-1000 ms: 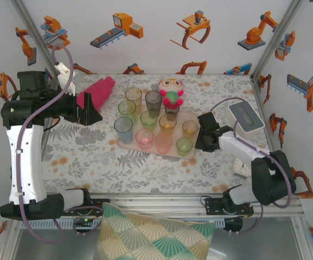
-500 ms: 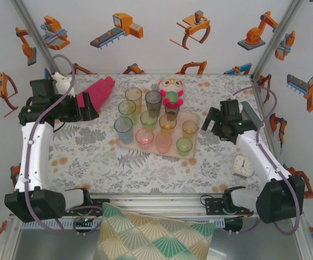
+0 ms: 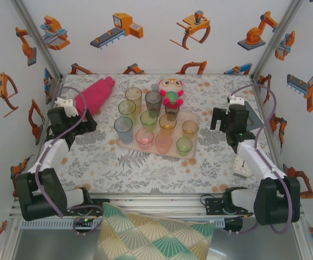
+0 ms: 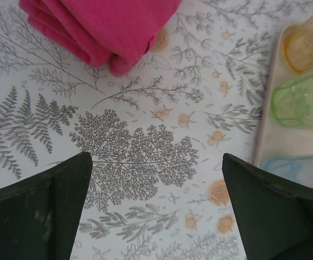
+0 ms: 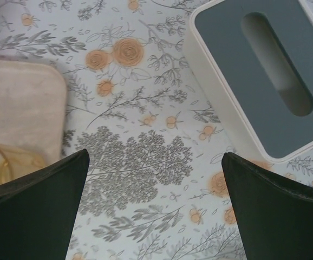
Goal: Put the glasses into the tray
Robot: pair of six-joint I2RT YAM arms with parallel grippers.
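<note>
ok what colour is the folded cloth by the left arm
Plain magenta pink, no pattern. The cloth shows best in the left wrist view.

Beige-pink tray (image 5: 21,103); green, orange, pink, blue, grey glasses (image 3: 167,122); magenta cloth (image 3: 96,93) left of tray; grey-fern, orange-rose print tabletop (image 3: 145,168).

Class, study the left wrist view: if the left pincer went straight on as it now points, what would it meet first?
The left pincer would probably meet bare patterned tablecloth, between the magenta cloth and the tray; depth is unclear.
</note>
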